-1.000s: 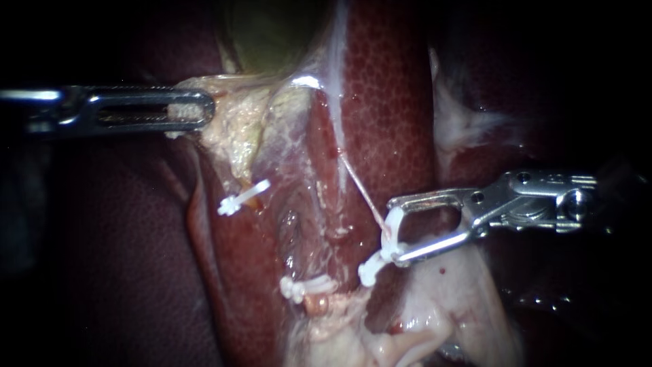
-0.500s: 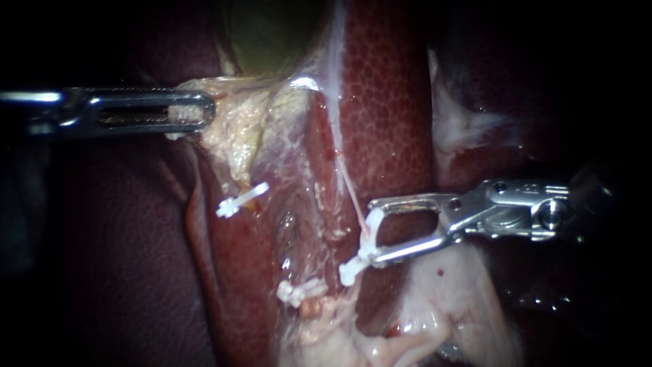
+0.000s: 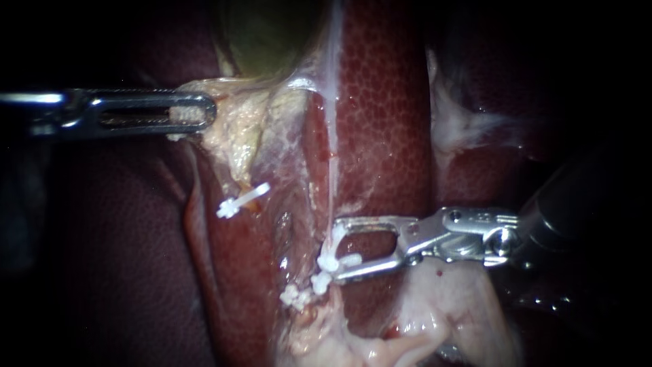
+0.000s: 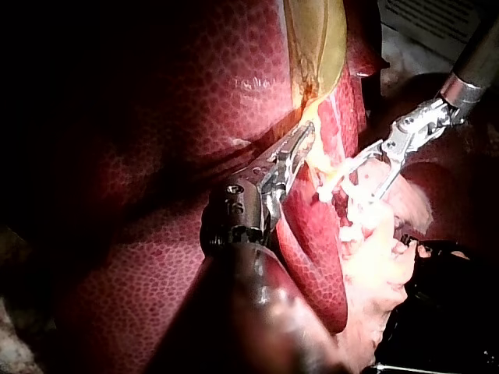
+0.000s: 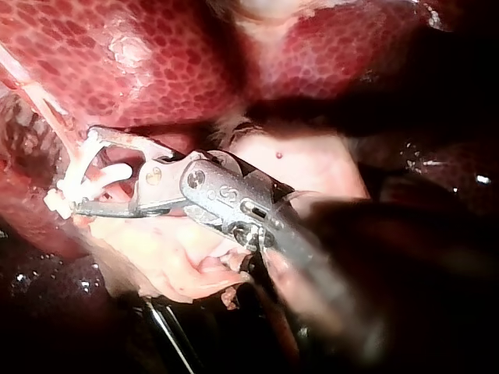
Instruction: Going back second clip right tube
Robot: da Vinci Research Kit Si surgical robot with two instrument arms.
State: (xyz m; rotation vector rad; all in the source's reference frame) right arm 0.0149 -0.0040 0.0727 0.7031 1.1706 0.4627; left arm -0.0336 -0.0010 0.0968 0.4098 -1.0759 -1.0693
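Note:
My right instrument (image 3: 336,250) comes in from the right with its jaws apart, holding an open white clip (image 3: 331,260) between them. A thin pale tube (image 3: 332,183) runs down the liver's groove into that clip's mouth. The clip's lower end lies close beside another white clip (image 3: 293,296) seated on pale tissue. In the right wrist view the same clip (image 5: 74,187) sits in the jaws of my right instrument (image 5: 84,173). My left instrument (image 3: 197,112) is shut on pale tissue below the greenish gallbladder (image 3: 272,34), holding it to the left; the left wrist view shows that instrument (image 4: 300,148) gripping there.
A further white clip (image 3: 241,200) sticks out from a short stump left of the groove. Dark red liver (image 3: 387,102) lies on both sides. Pale fatty tissue (image 3: 441,306) sits under my right instrument.
My right instrument has carried its clip left and down along the thin tube, ending close to the lower clip. My left instrument has held still.

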